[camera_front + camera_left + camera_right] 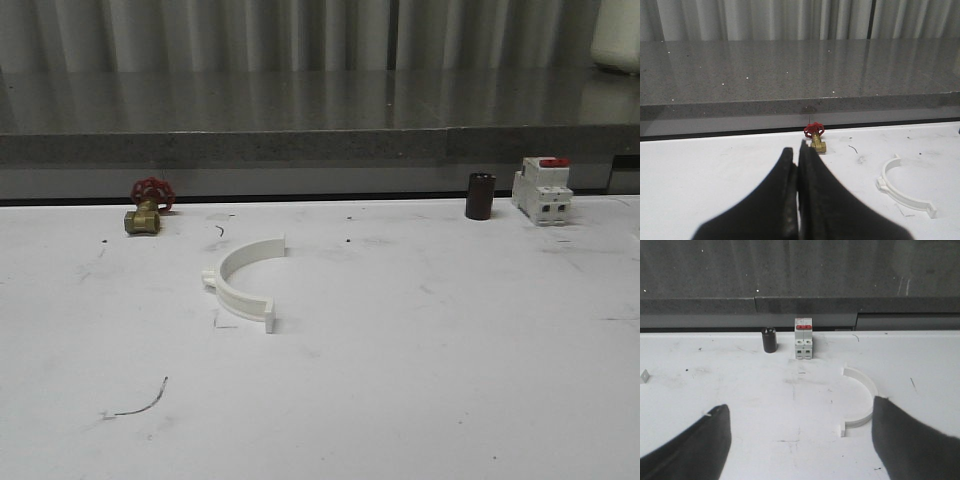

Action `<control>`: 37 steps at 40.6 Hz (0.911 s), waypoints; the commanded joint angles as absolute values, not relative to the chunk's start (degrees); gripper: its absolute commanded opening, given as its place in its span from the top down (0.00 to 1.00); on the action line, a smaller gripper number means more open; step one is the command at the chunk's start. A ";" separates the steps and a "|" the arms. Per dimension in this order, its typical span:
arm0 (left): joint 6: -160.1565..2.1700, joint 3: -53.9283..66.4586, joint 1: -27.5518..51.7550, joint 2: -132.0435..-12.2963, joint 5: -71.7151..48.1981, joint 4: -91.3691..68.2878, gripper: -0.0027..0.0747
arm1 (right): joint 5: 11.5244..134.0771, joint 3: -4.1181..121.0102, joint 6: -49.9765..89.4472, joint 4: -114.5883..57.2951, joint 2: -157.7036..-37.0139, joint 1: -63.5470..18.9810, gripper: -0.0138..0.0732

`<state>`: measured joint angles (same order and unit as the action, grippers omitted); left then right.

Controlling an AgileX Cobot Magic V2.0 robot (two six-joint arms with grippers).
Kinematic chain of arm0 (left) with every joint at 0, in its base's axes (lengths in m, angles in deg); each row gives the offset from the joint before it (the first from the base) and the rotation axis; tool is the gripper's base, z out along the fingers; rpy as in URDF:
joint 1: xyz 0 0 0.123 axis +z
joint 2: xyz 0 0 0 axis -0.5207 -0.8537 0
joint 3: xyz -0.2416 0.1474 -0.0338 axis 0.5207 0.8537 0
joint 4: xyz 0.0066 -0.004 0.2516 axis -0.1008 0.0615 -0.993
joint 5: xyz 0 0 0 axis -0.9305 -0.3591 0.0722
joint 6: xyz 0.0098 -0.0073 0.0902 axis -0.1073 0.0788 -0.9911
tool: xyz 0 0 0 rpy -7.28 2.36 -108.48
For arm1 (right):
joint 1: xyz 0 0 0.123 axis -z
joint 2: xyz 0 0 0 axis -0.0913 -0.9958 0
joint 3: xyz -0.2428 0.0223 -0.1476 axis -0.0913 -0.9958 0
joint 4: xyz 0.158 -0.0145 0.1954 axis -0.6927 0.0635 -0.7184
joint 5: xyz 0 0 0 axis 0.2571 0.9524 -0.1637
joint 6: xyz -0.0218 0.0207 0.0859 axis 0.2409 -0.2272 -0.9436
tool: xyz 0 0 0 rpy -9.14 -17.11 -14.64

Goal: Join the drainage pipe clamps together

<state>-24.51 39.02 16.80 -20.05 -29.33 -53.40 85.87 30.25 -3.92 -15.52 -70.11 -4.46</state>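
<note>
One white drainage pipe clamp half (245, 280) lies flat on the white table (420, 380), left of centre, its open side facing right. The same half-ring (905, 189) appears in the left wrist view, off to the side of my left gripper (796, 147), whose black fingers are pressed together with nothing between them. In the right wrist view a white clamp half (863, 400) lies on the table just ahead of one finger of my right gripper (799, 404). That gripper stands wide open over bare table and holds nothing.
A brass valve with a red handwheel (148, 208) sits at the back left, just beyond the left fingertips (815, 137). A black cylinder (480, 195) and a white circuit breaker with a red switch (542, 190) stand at the back right. A grey stone ledge (300, 130) borders the table's far edge.
</note>
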 commanded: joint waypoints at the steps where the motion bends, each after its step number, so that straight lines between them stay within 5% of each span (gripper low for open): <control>1: -24.55 37.71 16.85 -20.64 -24.86 -53.93 0.99 | 84.00 36.38 -3.35 -15.55 -76.62 -3.99 0.16; 17: -24.55 37.71 16.85 -20.64 -24.86 -53.93 0.99 | 99.18 57.85 -3.35 -14.10 -105.68 -3.52 0.16; 37: -24.55 37.71 16.85 -20.64 -24.86 -53.93 0.99 | 107.74 73.39 -1.29 -12.33 -131.61 10.31 0.16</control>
